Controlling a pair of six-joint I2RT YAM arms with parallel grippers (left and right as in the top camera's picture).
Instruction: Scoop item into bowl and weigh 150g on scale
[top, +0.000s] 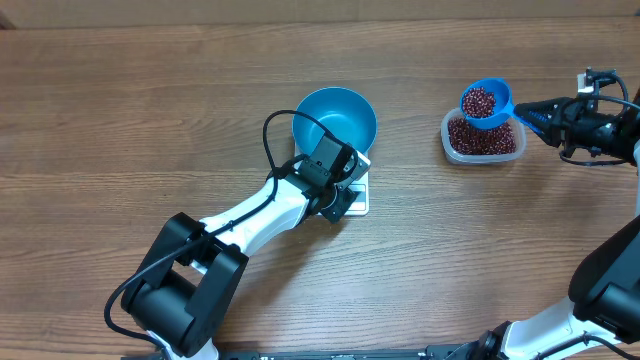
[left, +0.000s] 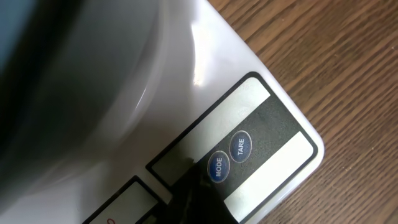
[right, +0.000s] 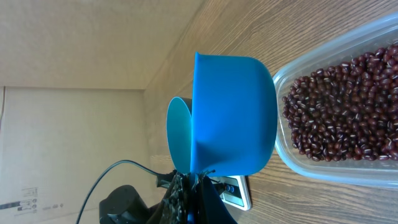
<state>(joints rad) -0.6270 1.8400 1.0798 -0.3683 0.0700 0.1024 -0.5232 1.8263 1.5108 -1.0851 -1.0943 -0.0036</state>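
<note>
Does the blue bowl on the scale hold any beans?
No, the bowl shows only bare blue inside; the beans lie in the clear tub and the scoop.

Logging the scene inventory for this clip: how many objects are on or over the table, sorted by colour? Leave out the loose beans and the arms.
Blue: 2, the bowl and the scoop
White: 1, the scale
Clear: 1, the tub
Total: 4
</note>
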